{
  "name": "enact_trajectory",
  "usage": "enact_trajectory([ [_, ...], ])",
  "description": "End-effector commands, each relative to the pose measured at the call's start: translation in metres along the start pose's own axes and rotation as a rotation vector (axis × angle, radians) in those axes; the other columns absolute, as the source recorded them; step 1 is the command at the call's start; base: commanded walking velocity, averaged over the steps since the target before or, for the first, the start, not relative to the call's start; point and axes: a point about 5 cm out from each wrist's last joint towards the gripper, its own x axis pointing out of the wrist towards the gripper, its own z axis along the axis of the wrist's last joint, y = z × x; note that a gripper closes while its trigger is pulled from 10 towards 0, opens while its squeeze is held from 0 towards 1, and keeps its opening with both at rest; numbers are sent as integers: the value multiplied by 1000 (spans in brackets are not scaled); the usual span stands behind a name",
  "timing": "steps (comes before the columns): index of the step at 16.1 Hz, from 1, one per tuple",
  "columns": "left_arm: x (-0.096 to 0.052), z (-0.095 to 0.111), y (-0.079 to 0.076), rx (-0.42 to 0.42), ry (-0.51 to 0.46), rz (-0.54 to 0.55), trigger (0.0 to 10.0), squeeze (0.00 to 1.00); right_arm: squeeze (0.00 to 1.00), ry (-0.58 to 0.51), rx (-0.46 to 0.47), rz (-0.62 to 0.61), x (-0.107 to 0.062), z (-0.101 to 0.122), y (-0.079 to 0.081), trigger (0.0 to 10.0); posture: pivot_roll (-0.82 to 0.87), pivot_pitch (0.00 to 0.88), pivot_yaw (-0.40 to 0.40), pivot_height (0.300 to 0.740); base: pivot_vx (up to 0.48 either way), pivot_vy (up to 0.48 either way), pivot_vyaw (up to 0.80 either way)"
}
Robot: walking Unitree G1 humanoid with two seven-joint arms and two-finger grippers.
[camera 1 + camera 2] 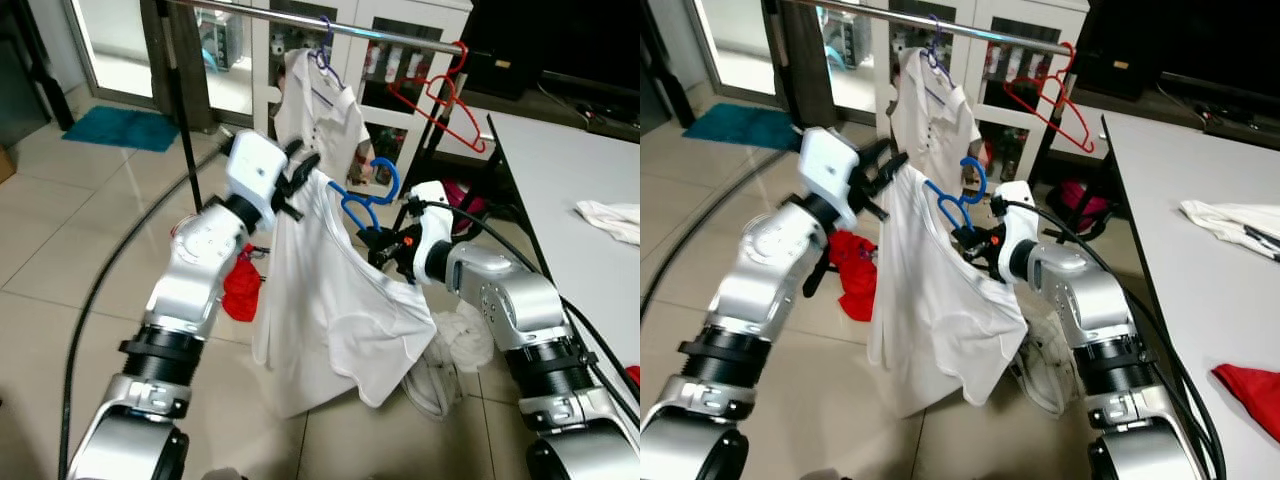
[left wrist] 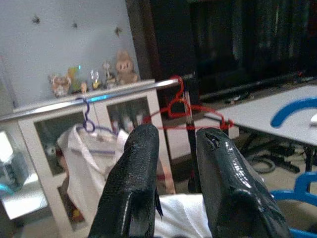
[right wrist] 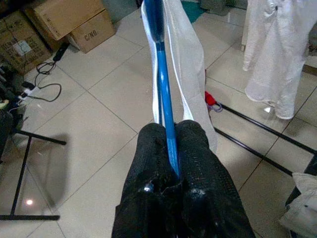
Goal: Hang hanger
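Note:
A blue hanger [image 1: 368, 200] carries a white shirt [image 1: 325, 300] and hangs in the air between my two arms, below the metal rail [image 1: 330, 25]. My right gripper [image 1: 384, 246] is shut on the hanger's blue bar [image 3: 163, 89], just under the hook. My left gripper [image 1: 300, 176] is partly open by the shirt's shoulder at the hanger's other end; nothing is held between its fingers [image 2: 133, 168]. The hook is lower than the rail and apart from it.
On the rail hang a purple hanger with a white shirt [image 1: 325, 110] and a bare red hanger [image 1: 440, 100]. A grey table [image 1: 560, 170] with a white cloth [image 1: 610, 220] stands at right. Red cloth [image 1: 240, 285] and white clothes [image 1: 460, 340] lie on the floor.

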Motion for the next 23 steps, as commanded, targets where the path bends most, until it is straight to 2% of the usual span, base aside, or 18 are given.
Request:
enact_trajectory([
  [1,-9,4,21,3,-11,48,10000,1000,0,-89,-57,26,-10,20,-7,10000,-45,0,-103,740,0,0,0],
  [2,-23,5,46,24,1,85,10000,1000,0,-125,-131,118,-21,27,-7,10000,-45,0,-103,740,0,0,0],
  [3,-27,6,53,27,1,90,10000,1000,0,-131,-148,138,-23,28,-7,10000,-45,0,-103,740,0,0,0],
  [4,-45,7,74,17,28,83,10000,1000,0,-152,-181,206,-33,32,-8,10000,-46,0,-100,740,0,0,0],
  [5,-63,5,87,21,76,39,10000,1000,0,-158,-211,273,-43,33,-10,10000,-46,0,-100,740,0,0,0],
  [6,-76,2,94,11,122,-2,10000,1000,0,-156,-234,326,-50,33,-11,10000,-46,0,-100,740,0,0,0],
  [8,-91,-6,100,-16,200,-68,10000,1000,0,-153,-268,395,-58,34,-12,10000,-38,0,-104,740,0,0,0],
  [9,-102,-16,98,-52,271,-145,10000,1000,0,-154,-289,450,-62,35,-10,10000,-33,0,-109,740,0,0,0],
  [10,-108,-22,92,-97,302,-227,10000,86,0,-155,-304,488,-65,36,-9,10000,-33,0,-109,740,0,0,0],
  [11,-111,-29,82,-125,340,-307,10000,0,0,-164,-318,520,-66,38,-6,10000,-33,0,-109,740,0,0,0],
  [13,-109,-41,70,-102,391,-348,10000,0,0,-175,-329,550,-67,40,-3,10000,-32,0,-112,740,0,0,0],
  [17,-91,-39,48,-125,290,-355,9804,0,0,-180,-329,545,-68,39,-4,10000,-43,0,-101,740,0,0,0],
  [18,-87,-40,48,-125,270,-315,3647,0,0,-184,-324,550,-68,39,-4,10000,-42,0,-101,740,0,0,0],
  [19,-84,-42,48,-120,261,-282,2392,0,0,-185,-323,554,-68,38,-3,10000,-43,0,-99,740,0,0,0],
  [20,-81,-43,46,-118,252,-255,0,0,0,-185,-322,554,-68,38,-3,10000,-43,0,-99,740,0,0,0],
  [23,-80,-47,42,-116,246,-210,0,0,0,-188,-318,556,-67,37,-2,10000,-44,0,-97,740,0,0,0],
])
